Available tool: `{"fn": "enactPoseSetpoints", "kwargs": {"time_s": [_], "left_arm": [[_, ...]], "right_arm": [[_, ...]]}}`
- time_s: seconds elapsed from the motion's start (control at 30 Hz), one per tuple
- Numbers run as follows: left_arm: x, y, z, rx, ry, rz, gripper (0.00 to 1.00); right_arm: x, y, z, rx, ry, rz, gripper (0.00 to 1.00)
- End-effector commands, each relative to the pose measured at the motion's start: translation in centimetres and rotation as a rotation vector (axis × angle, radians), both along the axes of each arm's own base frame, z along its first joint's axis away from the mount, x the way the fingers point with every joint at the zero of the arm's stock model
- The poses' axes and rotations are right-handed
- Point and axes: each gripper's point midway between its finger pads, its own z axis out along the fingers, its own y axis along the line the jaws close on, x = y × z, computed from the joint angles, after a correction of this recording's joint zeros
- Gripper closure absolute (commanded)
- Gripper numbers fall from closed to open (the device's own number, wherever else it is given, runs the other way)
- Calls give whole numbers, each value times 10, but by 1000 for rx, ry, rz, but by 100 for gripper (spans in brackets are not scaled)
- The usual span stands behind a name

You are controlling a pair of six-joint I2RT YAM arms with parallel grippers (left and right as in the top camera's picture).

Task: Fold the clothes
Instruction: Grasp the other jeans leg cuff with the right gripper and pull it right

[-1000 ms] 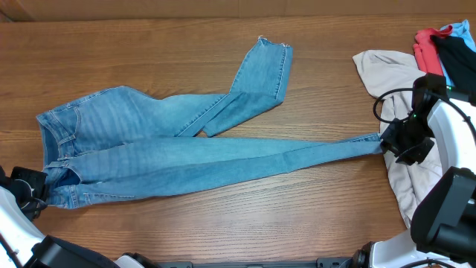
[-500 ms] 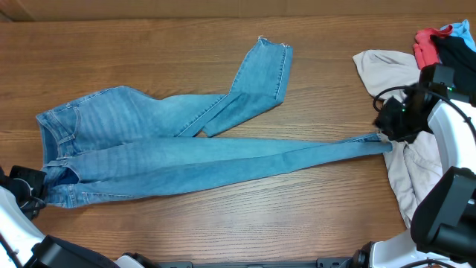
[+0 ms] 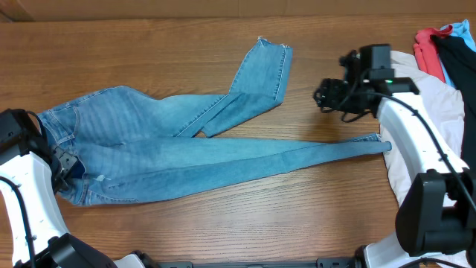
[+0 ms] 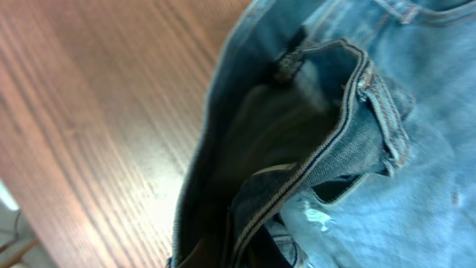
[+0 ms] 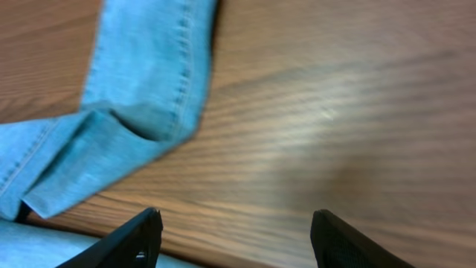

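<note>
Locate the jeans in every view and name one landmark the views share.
Overhead: the jeans sprawl across left and centre, waist at the left, one leg stretched rightward.
Left wrist: their open waistband fills centre and right.
Right wrist: a folded leg sits upper left.
Shared landmark: the wood-grain table beneath them.
</note>
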Motion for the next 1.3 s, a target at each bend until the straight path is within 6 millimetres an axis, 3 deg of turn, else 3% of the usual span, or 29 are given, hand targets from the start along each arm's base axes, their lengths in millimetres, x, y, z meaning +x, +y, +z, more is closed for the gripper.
{"fn": "enactPoseSetpoints", "kwargs": {"time_s": [0.0,0.1,0.13,0.17,0.2,0.23,0.43,0.53,0.67,0.73,0.93,1.13,1.27], "left_arm": [[-9,8,7,41,20,59,94],[-13,6,6,33,34,61,86],[-13,6,6,31,36,61,69],[-13,6,6,31,36,61,35],[-13,6,6,31,36,61,7],[-13,6,6,31,36,61,0],[-3,10,16,41,-14,72,0],[17,13,27,40,-107,56,0],[57,10,40,13,-259,-106,0],[64,12,41,22,-277,-133,0],[82,1,14,-85,-253,-236,0],[99,-8,-11,-135,-218,-311,0],[101,-7,-21,-148,-201,-308,0]], "right_arm": [[12,8,0,-8,-22,5,32],[12,8,-6,-4,-7,-4,32],[12,8,-7,-5,-3,-3,32],[12,8,-8,-5,-1,-4,32],[13,8,-9,-5,-1,-3,32],[13,7,-9,-10,-2,-6,32],[14,3,-10,-30,-7,-17,30],[18,6,-7,-30,-28,-7,30],[27,8,-3,-22,-67,-6,29],[30,13,-4,3,-74,8,28],[44,27,-25,57,-60,45,25],[81,38,-37,82,1,63,26],[105,46,-54,87,13,74,26]]}}
